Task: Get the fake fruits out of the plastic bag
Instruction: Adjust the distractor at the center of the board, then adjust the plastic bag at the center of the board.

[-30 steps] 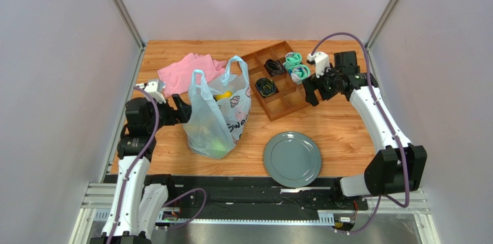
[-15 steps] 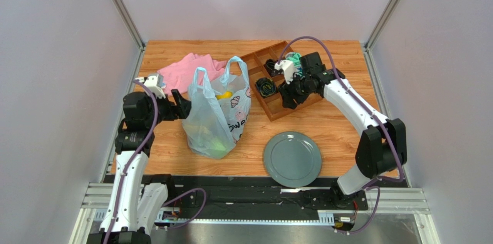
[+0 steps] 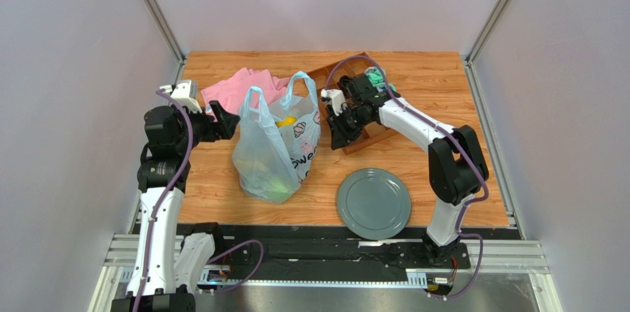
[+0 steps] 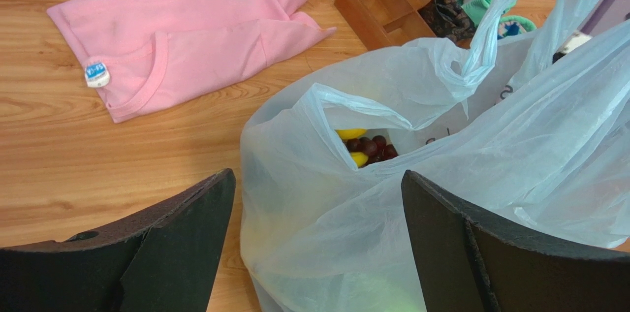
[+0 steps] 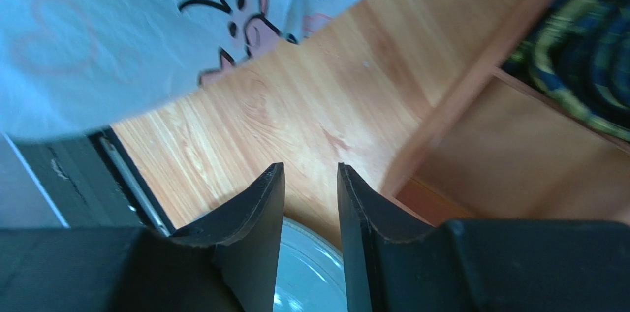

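Nearest: grey plate (image 3: 373,203) flat on table, right of plastic bag (image 3: 275,151). Bag upright mid-table, mouth open, both handles up. Inside bag: fake fruits (image 4: 366,151), yellow pieces and dark grapes at mouth, green shape showing through lower wall. left gripper (image 4: 316,183) just beside bag's left side, jaws wide, gripping nothing; contact with bag unclear. right gripper (image 5: 310,172) low over table between bag's printed side and wooden tray (image 5: 458,98) corner, jaws narrow, empty. Farther left: pink cloth (image 3: 240,90) lying flat. Farthest: rolled socks (image 4: 484,2) in tray compartments.
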Controlling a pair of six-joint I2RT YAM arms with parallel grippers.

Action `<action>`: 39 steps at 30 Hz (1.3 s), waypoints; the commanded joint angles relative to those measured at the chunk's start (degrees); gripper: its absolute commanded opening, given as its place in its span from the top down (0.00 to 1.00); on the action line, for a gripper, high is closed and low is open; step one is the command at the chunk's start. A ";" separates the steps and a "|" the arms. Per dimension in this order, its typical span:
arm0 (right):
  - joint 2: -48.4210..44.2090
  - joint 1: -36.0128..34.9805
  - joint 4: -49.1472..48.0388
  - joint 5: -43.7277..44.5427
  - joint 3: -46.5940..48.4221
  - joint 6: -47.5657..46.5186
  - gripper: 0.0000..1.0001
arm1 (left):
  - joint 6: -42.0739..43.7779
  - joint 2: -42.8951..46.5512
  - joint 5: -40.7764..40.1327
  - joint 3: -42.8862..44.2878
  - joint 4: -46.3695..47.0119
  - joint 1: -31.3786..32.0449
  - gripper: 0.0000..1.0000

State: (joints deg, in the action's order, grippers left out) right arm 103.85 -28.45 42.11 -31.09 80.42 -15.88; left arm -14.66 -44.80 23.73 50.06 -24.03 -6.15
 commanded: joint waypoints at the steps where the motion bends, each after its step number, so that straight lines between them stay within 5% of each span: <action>1: 2.66 -1.44 -6.41 1.02 0.62 12.08 0.66 | 0.86 -0.82 1.15 3.81 -0.05 -0.53 0.09; 5: 4.42 -0.39 -10.02 16.29 -1.32 22.02 0.75 | 0.42 -1.78 2.11 5.30 -0.14 -0.61 0.08; 17: 3.55 7.88 -9.94 20.48 5.19 24.06 0.72 | -1.60 -3.37 3.96 4.52 2.23 -0.70 0.08; 28: -14.44 2.25 -8.98 7.90 -9.76 23.35 0.37 | -4.15 -4.77 13.16 5.13 0.13 -0.18 0.07; 39: -14.12 1.47 -7.13 1.83 11.68 13.08 0.20 | 3.13 -7.49 24.96 15.56 -11.45 4.57 0.06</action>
State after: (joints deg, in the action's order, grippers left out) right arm 87.83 -26.22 36.53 -25.43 85.19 2.37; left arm -16.10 -51.35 42.15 57.58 -29.78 -2.09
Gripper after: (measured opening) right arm 0.784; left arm 0.944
